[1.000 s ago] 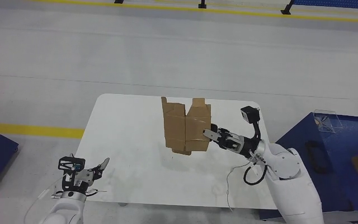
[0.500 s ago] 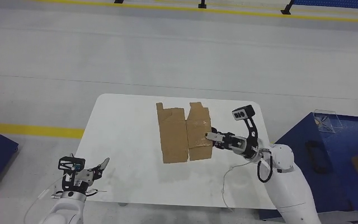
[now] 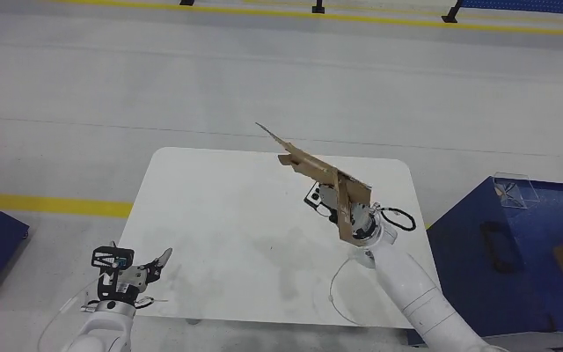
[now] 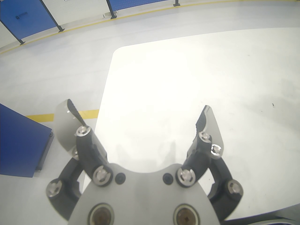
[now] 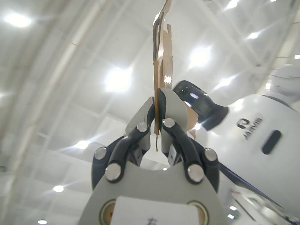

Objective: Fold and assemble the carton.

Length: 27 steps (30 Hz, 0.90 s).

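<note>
The left gripper (image 4: 138,108) sits low at the near left corner of a white table (image 3: 220,229). Its jaws are spread wide and hold nothing. Bare tabletop lies between the jaws and stretches ahead of them. Outside one finger, past the table's edge, there is grey floor with a yellow line (image 4: 63,114) and a blue box (image 4: 21,141) standing on it.

Toward the right half of the table, a flattened brown cardboard carton (image 3: 321,172) is held up in the air, clear of the tabletop. From above it appears almost edge-on, as a thin slanted strip with its flaps slightly parted. It rises from the jaws that grip it toward the far side of the table.

The right gripper (image 5: 159,101) has its jaws almost closed, pinching the carton's lower edge between the two fingertips. From the wrist, the cardboard stands straight out from between the jaws, edge-on against a bright ceiling with lamps. A short sliver of it pokes back behind the fingertips toward the palm.

Just beyond the table's right side stands a dark blue cabinet (image 3: 501,246).
</note>
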Each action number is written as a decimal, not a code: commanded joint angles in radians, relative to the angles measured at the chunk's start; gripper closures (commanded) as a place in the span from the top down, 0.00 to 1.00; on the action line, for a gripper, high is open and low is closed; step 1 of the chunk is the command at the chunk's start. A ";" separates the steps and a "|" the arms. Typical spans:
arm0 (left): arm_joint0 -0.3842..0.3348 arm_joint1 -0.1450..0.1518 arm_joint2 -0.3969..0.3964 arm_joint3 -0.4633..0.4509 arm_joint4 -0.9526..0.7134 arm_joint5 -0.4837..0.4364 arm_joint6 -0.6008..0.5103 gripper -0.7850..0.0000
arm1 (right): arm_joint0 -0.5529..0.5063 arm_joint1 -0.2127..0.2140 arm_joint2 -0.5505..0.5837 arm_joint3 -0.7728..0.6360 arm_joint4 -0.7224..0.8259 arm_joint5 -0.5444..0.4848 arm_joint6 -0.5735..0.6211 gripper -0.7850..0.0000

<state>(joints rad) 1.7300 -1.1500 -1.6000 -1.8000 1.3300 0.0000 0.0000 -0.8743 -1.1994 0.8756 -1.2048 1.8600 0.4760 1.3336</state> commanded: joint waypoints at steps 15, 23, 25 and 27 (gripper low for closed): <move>0.000 0.000 0.000 0.000 0.000 0.000 0.000 1.00 | -0.001 0.000 0.015 -0.001 -0.034 -0.010 0.021 0.00; 0.000 0.000 0.000 0.000 0.000 0.000 0.000 1.00 | -0.001 0.000 0.015 -0.001 -0.034 -0.010 0.021 0.00; 0.000 0.000 0.000 0.000 0.000 0.000 0.000 1.00 | -0.001 0.000 0.015 -0.001 -0.034 -0.010 0.021 0.00; 0.000 0.000 0.000 0.000 0.000 0.000 0.000 1.00 | -0.007 0.000 0.023 -0.012 -0.022 -0.005 0.003 0.00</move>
<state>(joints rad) 1.7300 -1.1500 -1.6000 -1.8000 1.3300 0.0000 0.0000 -0.8765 -1.1993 0.8926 -1.2082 1.8269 0.4664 1.3520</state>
